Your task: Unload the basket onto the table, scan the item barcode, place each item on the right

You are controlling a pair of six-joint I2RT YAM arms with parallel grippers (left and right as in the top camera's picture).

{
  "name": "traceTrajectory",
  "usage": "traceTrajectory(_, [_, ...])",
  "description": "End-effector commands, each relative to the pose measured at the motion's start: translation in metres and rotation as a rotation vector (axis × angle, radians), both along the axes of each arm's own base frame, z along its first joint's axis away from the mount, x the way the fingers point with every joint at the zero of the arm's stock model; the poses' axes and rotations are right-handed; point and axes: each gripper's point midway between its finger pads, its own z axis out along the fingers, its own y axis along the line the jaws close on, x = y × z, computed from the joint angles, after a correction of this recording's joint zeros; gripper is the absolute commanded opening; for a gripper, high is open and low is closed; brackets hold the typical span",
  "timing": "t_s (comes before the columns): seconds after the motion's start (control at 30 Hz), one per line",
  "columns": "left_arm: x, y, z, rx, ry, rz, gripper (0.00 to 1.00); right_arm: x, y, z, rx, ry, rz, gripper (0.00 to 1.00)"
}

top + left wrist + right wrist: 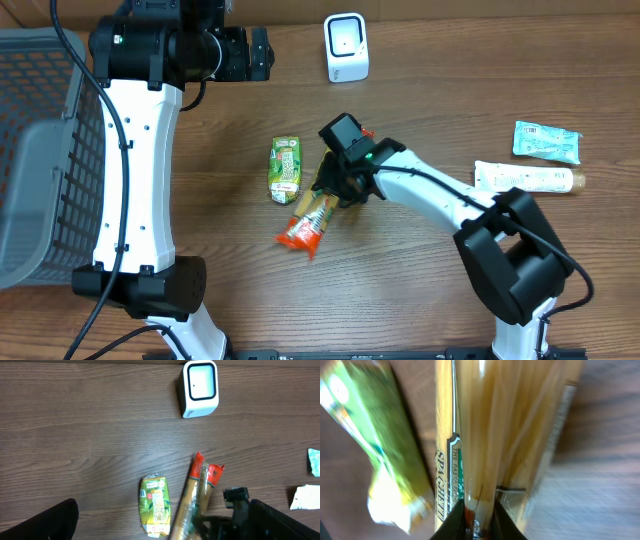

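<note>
The right fingers point(451, 529) are clamping the spaghetti point(312, 222), which is slanting across the middle of the bench point(420, 290), just right of a green carton point(285, 168) and well apart from the white scanner point(346, 47) standing at the far edge. The left fingers point(258, 52) are hanging wide apart and gripping nothing, up by the far edge just left of the scanner. A basket point(40, 150) is sitting at the left side, while a tube point(528, 179) and a packet point(546, 141) are lying off to the right.
</note>
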Motion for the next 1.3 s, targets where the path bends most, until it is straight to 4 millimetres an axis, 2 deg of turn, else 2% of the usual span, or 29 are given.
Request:
traceTrajectory(0.0, [0.002, 0.000, 0.000, 0.011, -0.005, -0.012, 0.99, 0.007, -0.015, 0.045, 0.013, -0.094, 0.192, 0.06])
traceTrajectory(0.07, [0.002, 0.000, 0.000, 0.011, -0.005, -0.012, 1.00, 0.007, -0.041, 0.057, -0.026, -0.096, 0.229, 0.06])
traceTrajectory(0.13, [0.002, 0.000, 0.000, 0.011, -0.005, -0.012, 0.99, 0.006, -0.069, 0.059, -0.064, -0.064, 0.236, 0.06])
traceTrajectory(0.23, [0.002, 0.000, 0.000, 0.011, -0.005, -0.012, 1.00, 0.004, -0.118, 0.046, -0.175, 0.002, 0.227, 0.06])
traceTrajectory(0.33, [0.002, 0.000, 0.000, 0.011, -0.005, -0.012, 1.00, 0.004, -0.157, 0.028, -0.287, 0.026, 0.226, 0.06])
traceTrajectory(0.37, [0.002, 0.000, 0.000, 0.011, -0.005, -0.012, 0.99, 0.004, -0.166, 0.024, -0.310, 0.028, 0.236, 0.10])
traceTrajectory(0.43, [0.002, 0.000, 0.000, 0.011, -0.005, -0.012, 0.99, 0.006, -0.173, 0.022, -0.323, 0.016, 0.281, 0.35])
traceTrajectory(0.47, [0.002, 0.000, 0.000, 0.011, -0.005, -0.012, 0.99, 0.009, -0.173, 0.025, -0.322, 0.002, 0.308, 0.48])
traceTrajectory(0.5, [0.002, 0.000, 0.000, 0.011, -0.005, -0.012, 1.00, 0.012, -0.172, 0.031, -0.322, -0.012, 0.321, 0.53])
traceTrajectory(0.6, [0.002, 0.000, 0.000, 0.011, -0.005, -0.012, 1.00, 0.022, -0.160, 0.054, -0.320, -0.064, 0.368, 0.53])
traceTrajectory(0.67, [0.002, 0.000, 0.000, 0.011, -0.005, -0.012, 0.99, 0.026, -0.141, 0.074, -0.323, -0.119, 0.440, 0.57])
traceTrajectory(0.73, [0.002, 0.000, 0.000, 0.011, -0.005, -0.012, 1.00, 0.026, -0.122, 0.086, -0.344, -0.170, 0.502, 0.65])
traceTrajectory(0.8, [0.002, 0.000, 0.000, 0.011, -0.005, -0.012, 1.00, 0.020, -0.101, 0.090, -0.390, -0.210, 0.557, 0.70])
traceTrajectory(0.9, [0.002, 0.000, 0.000, 0.011, -0.005, -0.012, 1.00, 0.002, -0.070, 0.082, -0.470, -0.248, 0.648, 0.68])
traceTrajectory(1.0, [0.002, 0.000, 0.000, 0.011, -0.005, -0.012, 1.00, -0.010, -0.057, 0.071, -0.537, -0.256, 0.657, 0.67])
traceTrajectory(1.27, [0.002, 0.000, 0.000, 0.011, -0.005, -0.012, 1.00, -0.039, -0.061, 0.014, -0.683, -0.144, 0.689, 0.63])
